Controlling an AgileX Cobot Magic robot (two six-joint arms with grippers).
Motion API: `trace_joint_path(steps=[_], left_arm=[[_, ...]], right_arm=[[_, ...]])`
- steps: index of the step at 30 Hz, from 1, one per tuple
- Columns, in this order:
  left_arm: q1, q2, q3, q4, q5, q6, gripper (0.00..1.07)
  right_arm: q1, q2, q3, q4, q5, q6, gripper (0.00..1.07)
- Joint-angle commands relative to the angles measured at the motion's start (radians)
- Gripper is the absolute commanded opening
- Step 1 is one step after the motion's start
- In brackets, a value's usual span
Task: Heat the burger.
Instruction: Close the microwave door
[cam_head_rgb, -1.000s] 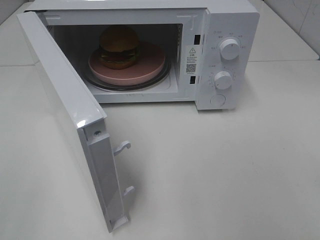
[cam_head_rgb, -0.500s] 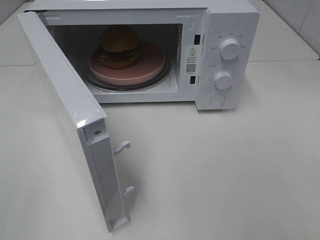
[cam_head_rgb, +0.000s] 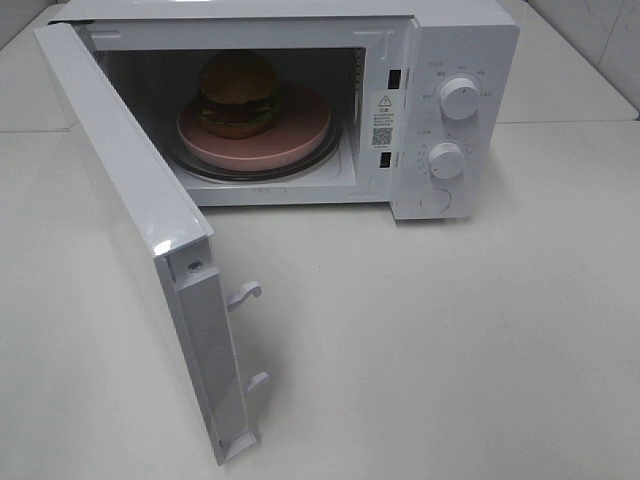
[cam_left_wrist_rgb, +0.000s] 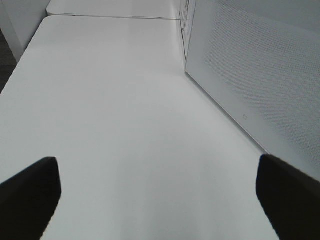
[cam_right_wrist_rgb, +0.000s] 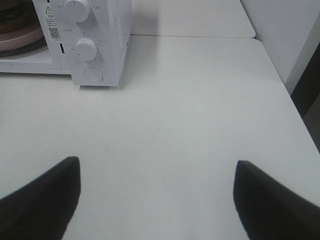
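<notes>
Inside the white microwave (cam_head_rgb: 465, 40), the burger (cam_head_rgb: 238, 92) sits on a pink plate (cam_head_rgb: 300, 135) — the door (cam_head_rgb: 120, 170) swung wide. Over the white table (cam_head_rgb: 450, 330), the left gripper (cam_left_wrist_rgb: 156, 167) and right gripper (cam_right_wrist_rgb: 156, 167) hover, jaws spread, holding nothing.

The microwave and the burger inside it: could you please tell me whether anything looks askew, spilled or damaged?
Nothing looks spilled or damaged. The burger sits upright but off-centre, toward the left of the round pink plate inside the microwave. The microwave door stands wide open, so heating cannot start yet.
</notes>
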Motion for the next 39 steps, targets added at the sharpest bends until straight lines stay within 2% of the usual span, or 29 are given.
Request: trace_joint_path(steps=[1, 25, 29, 35, 38, 39], left_arm=[[0.003, -0.010, 0.001, -0.001, -0.017, 0.000, 0.98], [0.003, -0.010, -0.001, -0.003, -0.020, -0.009, 0.98], [0.003, -0.005, -0.019, -0.029, -0.053, -0.029, 0.98], [0.003, 0.047, -0.029, -0.066, -0.219, -0.032, 0.97], [0.003, 0.087, -0.029, -0.064, -0.269, -0.032, 0.91], [0.003, 0.119, -0.029, -0.063, -0.296, -0.032, 0.82]], right_arm=[[-0.006, -0.035, 0.000, -0.001, 0.001, 0.004, 0.76], [-0.006, -0.035, 0.000, -0.001, 0.001, 0.004, 0.76], [-0.006, -0.035, 0.000, -0.001, 0.001, 0.004, 0.76], [-0.006, -0.035, 0.000, -0.001, 0.001, 0.004, 0.76], [-0.006, -0.035, 0.000, -0.001, 0.001, 0.004, 0.76], [-0.006, -0.035, 0.000, -0.001, 0.001, 0.004, 0.76]])
